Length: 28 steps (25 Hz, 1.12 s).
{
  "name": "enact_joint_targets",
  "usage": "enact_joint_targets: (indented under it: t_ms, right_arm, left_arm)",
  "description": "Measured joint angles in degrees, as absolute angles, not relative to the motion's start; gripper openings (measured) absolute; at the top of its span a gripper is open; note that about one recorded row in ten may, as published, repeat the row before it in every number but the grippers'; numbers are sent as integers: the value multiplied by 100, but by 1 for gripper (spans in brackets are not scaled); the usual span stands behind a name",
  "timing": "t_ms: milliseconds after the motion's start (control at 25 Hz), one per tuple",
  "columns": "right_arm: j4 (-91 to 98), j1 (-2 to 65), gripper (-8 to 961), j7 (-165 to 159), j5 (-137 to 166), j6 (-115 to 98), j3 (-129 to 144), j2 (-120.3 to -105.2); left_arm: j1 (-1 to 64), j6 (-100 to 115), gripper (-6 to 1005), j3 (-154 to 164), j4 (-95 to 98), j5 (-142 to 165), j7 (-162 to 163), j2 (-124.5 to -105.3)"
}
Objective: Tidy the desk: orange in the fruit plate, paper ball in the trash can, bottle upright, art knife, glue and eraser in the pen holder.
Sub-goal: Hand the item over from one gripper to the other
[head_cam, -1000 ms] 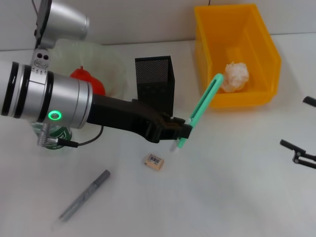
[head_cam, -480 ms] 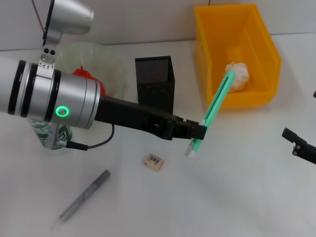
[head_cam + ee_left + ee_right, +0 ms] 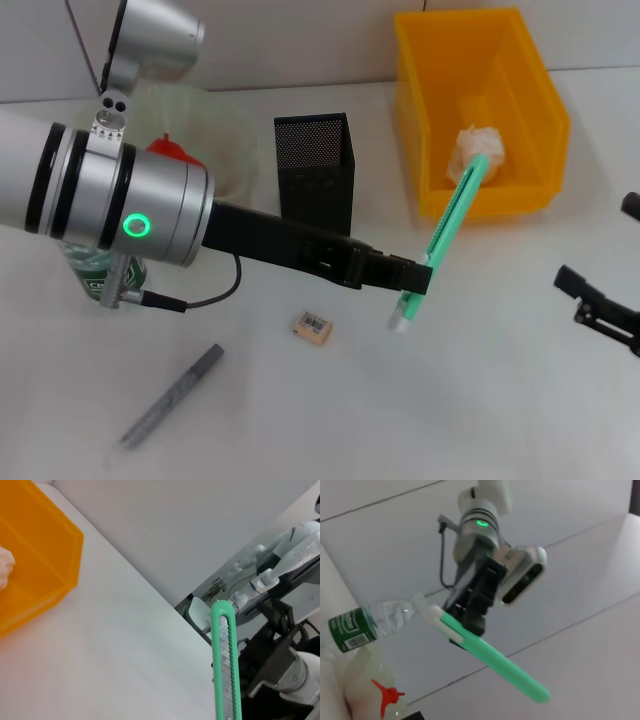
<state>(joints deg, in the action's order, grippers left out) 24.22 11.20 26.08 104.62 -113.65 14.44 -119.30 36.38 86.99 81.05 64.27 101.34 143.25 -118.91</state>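
Observation:
My left gripper (image 3: pixel 413 280) is shut on the green art knife (image 3: pixel 445 235) and holds it tilted above the table, right of the black mesh pen holder (image 3: pixel 313 170). The knife also shows in the left wrist view (image 3: pixel 225 665) and the right wrist view (image 3: pixel 492 662). The beige eraser (image 3: pixel 312 328) and a grey pen-shaped stick (image 3: pixel 172 396) lie on the table. The orange (image 3: pixel 172 150) sits in the pale green fruit plate (image 3: pixel 225 125). The paper ball (image 3: pixel 478 150) lies in the yellow trash can (image 3: pixel 545 110). The bottle (image 3: pixel 103 275) stands upright, partly hidden by my left arm. My right gripper (image 3: pixel 598 250) is open at the right edge.
The table is white. My left arm spans from the left side across the middle, just above the eraser. The trash can stands at the back right, the pen holder at the back middle, the plate at the back left.
My left gripper has carried the art knife to the right, away from the pen holder. My right gripper has shifted slightly at the right edge.

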Motion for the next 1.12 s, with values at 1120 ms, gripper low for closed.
enact_joint_targets:
  t_ms: [1120]
  right_arm:
    - [447, 1430, 807, 7235, 10573, -11005, 2083, -11764]
  left_arm:
    - [3840, 9192, 181, 8070, 6186, 10407, 14566, -11871]
